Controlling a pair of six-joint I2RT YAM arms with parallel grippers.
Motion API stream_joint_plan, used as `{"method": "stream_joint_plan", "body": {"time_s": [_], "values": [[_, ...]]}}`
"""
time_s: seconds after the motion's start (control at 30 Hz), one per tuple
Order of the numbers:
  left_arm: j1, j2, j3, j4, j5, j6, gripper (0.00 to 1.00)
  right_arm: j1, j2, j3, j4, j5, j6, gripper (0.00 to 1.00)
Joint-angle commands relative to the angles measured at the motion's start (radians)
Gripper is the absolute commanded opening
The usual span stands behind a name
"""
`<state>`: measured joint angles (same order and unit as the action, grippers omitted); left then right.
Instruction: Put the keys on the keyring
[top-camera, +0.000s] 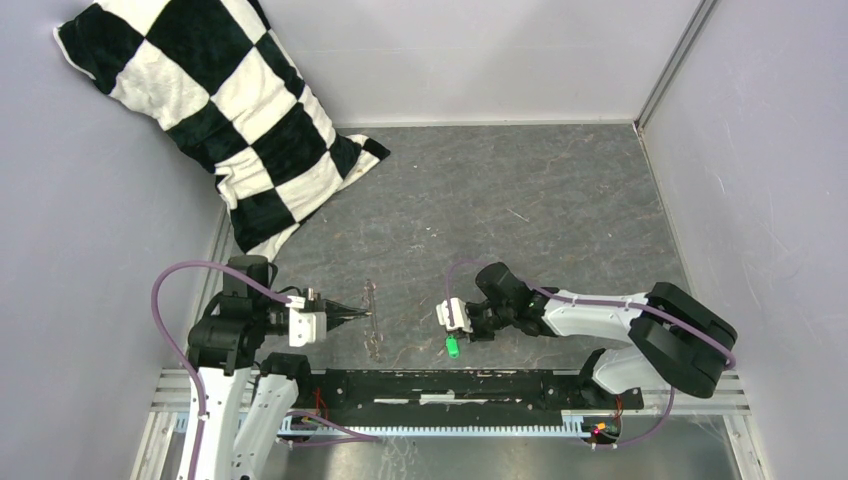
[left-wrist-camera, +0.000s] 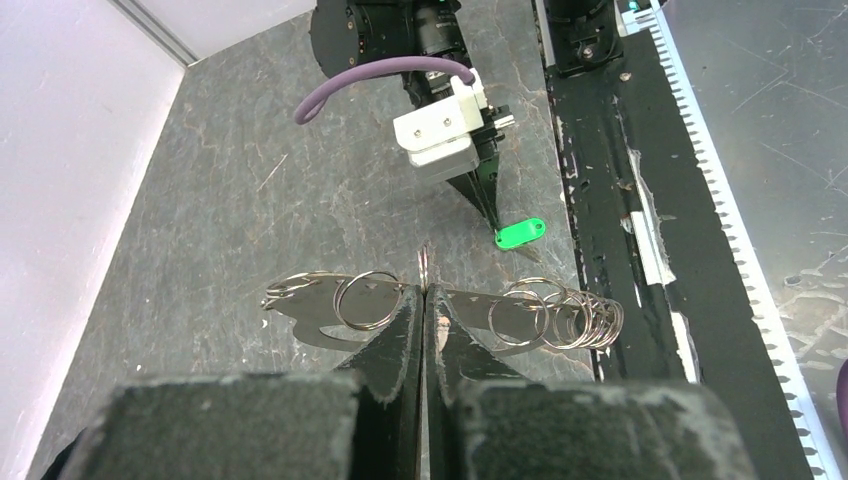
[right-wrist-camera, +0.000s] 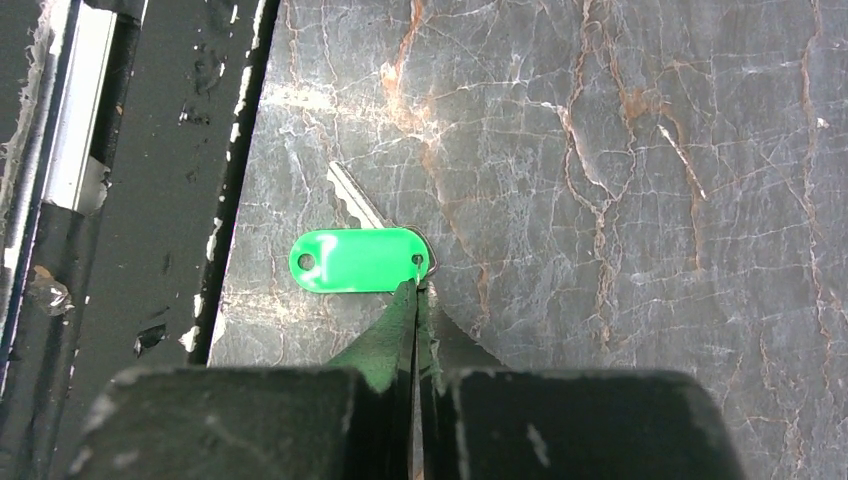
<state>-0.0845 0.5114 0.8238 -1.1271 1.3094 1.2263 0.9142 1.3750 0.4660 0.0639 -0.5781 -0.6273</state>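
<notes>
One key (right-wrist-camera: 355, 260) with a green tag lies flat on the tabletop (right-wrist-camera: 650, 200), near its front edge.
The right pincer (right-wrist-camera: 417, 288) is pressed together on the tag's end. To its left, the left pincer (left-wrist-camera: 424, 292) is clamped on the keyring (left-wrist-camera: 315, 322).

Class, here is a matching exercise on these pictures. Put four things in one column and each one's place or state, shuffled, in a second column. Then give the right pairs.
Column A
1. keyring
2. green-tagged key
3. checkered pillow
4. black rail

Column B
a. propped in the far left corner
b. lying flat on the table, at the tips of the shut right jaws
c. running along the table's near edge
d. pinched in the shut left jaws

Pairs: 1-d, 2-b, 3-a, 4-c
</notes>
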Motion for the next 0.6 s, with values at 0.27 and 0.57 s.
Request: {"method": "stream_joint_plan", "body": {"time_s": [0.27, 0.57], "values": [[0.001, 0.047, -0.013, 0.071, 0.074, -0.166, 0.02, 0.074, -0.286, 0.200, -0.242, 0.198, -0.006, 0.01], [0.000, 0.077, -0.052, 0.068, 0.137, -0.265, 0.02, 0.255, -0.313, 0.364, -0.317, 0.326, -0.054, 0.01]]}}
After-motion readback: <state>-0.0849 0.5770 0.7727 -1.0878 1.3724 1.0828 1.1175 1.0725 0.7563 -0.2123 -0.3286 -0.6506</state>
